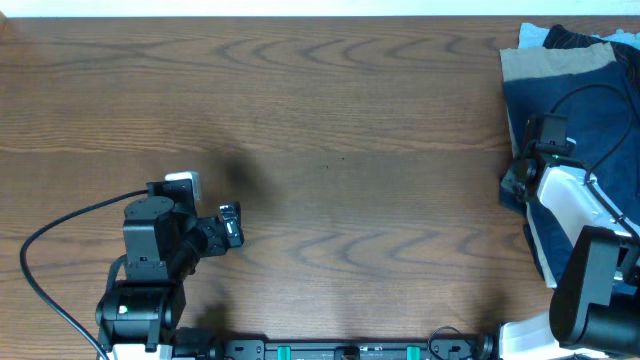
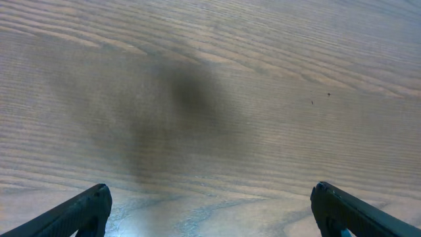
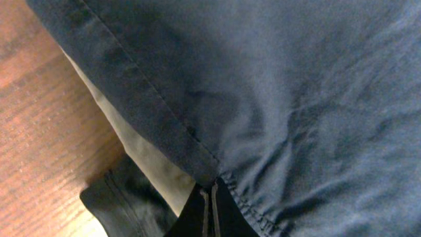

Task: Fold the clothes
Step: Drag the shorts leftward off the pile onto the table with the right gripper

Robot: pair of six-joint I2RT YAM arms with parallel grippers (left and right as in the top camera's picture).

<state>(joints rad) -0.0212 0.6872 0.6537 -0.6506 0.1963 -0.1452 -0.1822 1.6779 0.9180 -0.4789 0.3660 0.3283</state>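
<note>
Shorts (image 3: 296,99), navy, creased, stitched hem atop beige garment (image 3: 141,151), hem pinched in closed right gripper (image 3: 212,207), left gripper (image 2: 210,191) wide open, empty, above table (image 2: 263,66)

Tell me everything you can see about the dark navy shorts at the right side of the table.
The navy shorts are dark blue, denim-like cloth with a stitched hem and soft wrinkles. They lie mostly flat, unfolded, at the right edge of the table, atop a beige garment that shows beneath, with a black garment beside it. The right hand, fingers closed, pinches the hem.
</note>
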